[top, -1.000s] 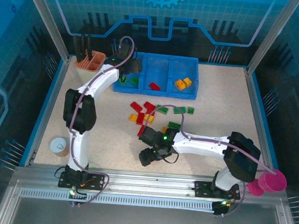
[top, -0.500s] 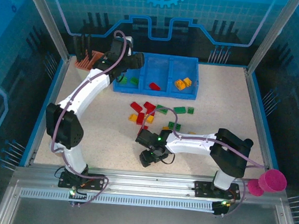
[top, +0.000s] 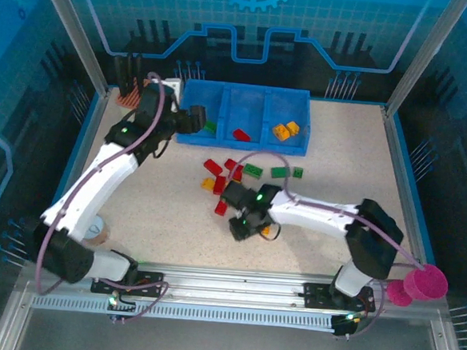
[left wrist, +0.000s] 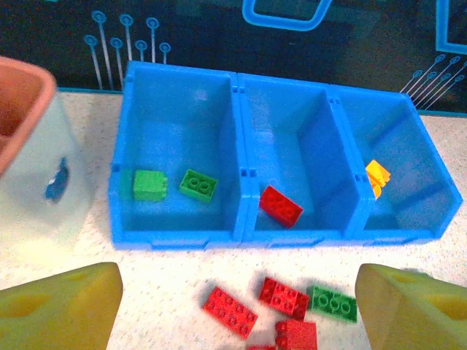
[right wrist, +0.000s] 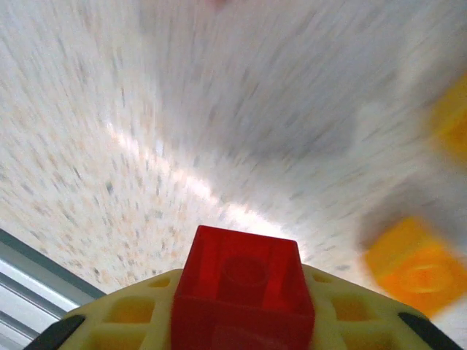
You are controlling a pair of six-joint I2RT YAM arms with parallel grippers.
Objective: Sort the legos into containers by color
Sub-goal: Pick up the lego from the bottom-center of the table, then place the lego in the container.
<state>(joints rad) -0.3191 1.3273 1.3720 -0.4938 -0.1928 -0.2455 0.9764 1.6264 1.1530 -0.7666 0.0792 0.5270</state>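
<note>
Speckled beige table, blue walls; left claw apart, right claw clamps red lego

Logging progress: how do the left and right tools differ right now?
Left tool is open and empty; right tool is shut on a red brick. Left tool faces the tray; right tool hangs over the table. Both have yellow fingers.

White arms, purple cables, yellow tools.

Speckled beige surface. Bears a blue tray at upper centre, loose red, green and orange legos scattered mid-frame just below, and a beige holder at upper left.
</note>
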